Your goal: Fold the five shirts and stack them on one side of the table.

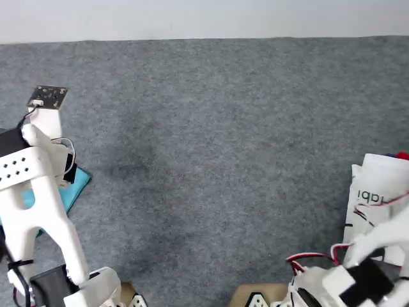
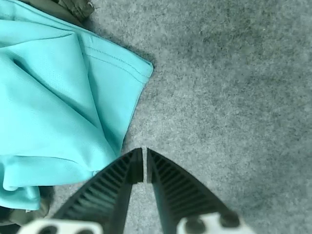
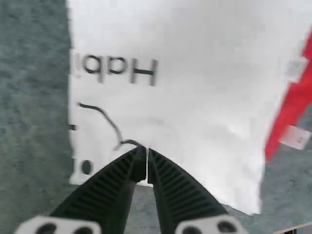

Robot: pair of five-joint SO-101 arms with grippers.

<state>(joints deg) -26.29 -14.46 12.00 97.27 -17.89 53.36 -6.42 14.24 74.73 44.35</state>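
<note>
A teal shirt (image 2: 53, 97) lies loosely folded at the table's left side, and its corner (image 1: 75, 187) sticks out from under the left arm. My left gripper (image 2: 145, 157) is shut and holds nothing; it hangs over bare grey table just off the teal shirt's edge. At the right side lies a folded white shirt (image 3: 195, 73) with black print (image 1: 378, 192). A red garment (image 3: 292, 100) pokes out from beneath it. My right gripper (image 3: 146, 155) is shut above the white shirt's near edge, with no cloth visibly pinched.
The grey felt table (image 1: 217, 141) stretches wide between the two arms. Dark olive fabric (image 2: 73, 7) lies under the teal shirt. Red and blue cloth edges (image 1: 397, 155) peek out behind the white shirt. Tan arm bases (image 1: 246, 294) sit at the front edge.
</note>
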